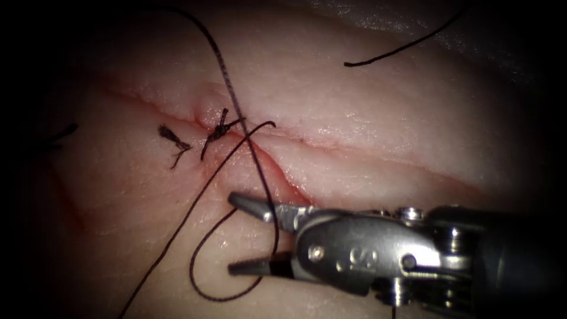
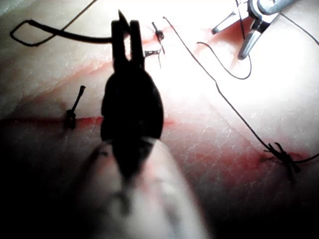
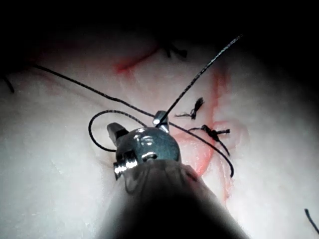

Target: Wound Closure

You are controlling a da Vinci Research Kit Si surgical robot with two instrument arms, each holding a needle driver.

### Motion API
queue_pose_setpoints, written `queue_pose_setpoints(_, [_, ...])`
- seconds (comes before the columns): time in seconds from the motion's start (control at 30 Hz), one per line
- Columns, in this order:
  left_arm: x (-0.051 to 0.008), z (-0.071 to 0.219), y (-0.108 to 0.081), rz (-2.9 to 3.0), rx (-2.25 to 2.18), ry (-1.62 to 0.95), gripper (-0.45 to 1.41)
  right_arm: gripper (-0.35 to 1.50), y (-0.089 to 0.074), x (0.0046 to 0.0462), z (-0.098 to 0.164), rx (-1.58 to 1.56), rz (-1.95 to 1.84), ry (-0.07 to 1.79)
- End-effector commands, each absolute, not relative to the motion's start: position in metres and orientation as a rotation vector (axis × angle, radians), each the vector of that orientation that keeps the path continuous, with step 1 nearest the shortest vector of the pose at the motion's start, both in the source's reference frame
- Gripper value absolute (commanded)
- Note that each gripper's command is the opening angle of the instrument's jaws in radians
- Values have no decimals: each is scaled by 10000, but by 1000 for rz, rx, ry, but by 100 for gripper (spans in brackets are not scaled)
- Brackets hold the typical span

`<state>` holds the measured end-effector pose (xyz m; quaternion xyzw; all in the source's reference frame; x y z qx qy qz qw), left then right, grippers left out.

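The right gripper [image 1: 233, 235] stood open, empty, thread [image 1: 260, 171] between its jaws. The left gripper [image 2: 124, 24] gripped the needle. Several knots [image 1: 217, 131] sat on the tissue [image 1: 366, 118].

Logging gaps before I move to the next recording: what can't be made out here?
Left tool: a backlit silhouette in its wrist view; the dark curved piece beside it is the needle, and is held.
Right tool: jaws open around the thread, gripping nothing; the thread's far end runs into the dark at the endoscope view's upper left.
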<state>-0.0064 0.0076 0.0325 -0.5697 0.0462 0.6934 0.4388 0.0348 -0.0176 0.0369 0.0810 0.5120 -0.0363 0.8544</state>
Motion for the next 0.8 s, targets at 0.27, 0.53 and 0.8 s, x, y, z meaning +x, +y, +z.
queue_pose_setpoints(0.27, [-55,331,73,1714,-1418,136,-45,148,-183,292,347,626,132,1179])
queue_pose_setpoints(0.53, [-43,333,73,1707,-1421,157,-45,148,-156,199,354,730,259,1137])
queue_pose_setpoints(0.8, [-35,334,74,1694,-1435,168,-45,148,-128,165,355,721,351,1218])
